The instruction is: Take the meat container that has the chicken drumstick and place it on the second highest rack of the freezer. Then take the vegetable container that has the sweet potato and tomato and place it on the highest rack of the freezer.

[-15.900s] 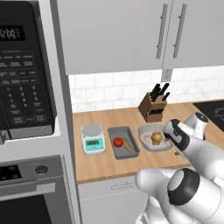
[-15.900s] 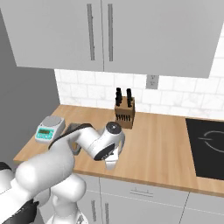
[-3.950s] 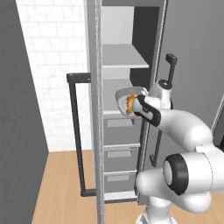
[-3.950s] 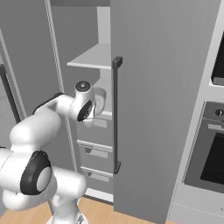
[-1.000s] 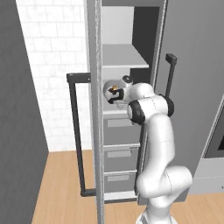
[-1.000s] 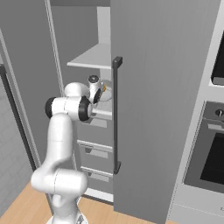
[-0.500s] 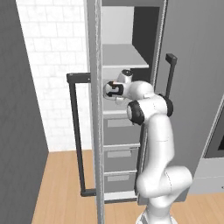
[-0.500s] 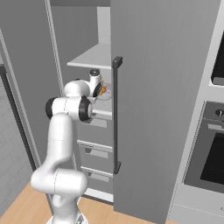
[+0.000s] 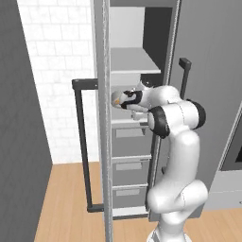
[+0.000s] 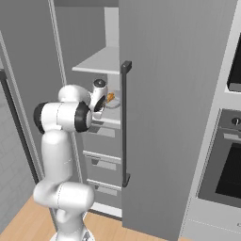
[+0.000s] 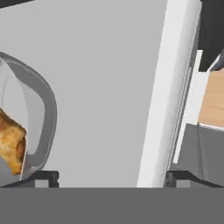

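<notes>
Hand view: one meat container (image 11: 39, 113), one drumstick (image 11: 11, 146).

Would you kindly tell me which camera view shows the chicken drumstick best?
The hand view: the chicken drumstick looks large and browned inside its grey meat container, though cut off at the edge. The right base view gives a small orange speck; in the left base view I cannot make it out.

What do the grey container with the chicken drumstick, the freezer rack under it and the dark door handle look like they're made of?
Grey rounded meat container: probably plastic, going by its smooth matte rim and thick moulded wall. Pale grey freezer rack: a flat, even, unmarked sheet, so painted metal or plastic; the look leaves it open. Dark bar-shaped door handle: likely metal with a matte dark coating, judging by its straight square-edged bar.
</notes>
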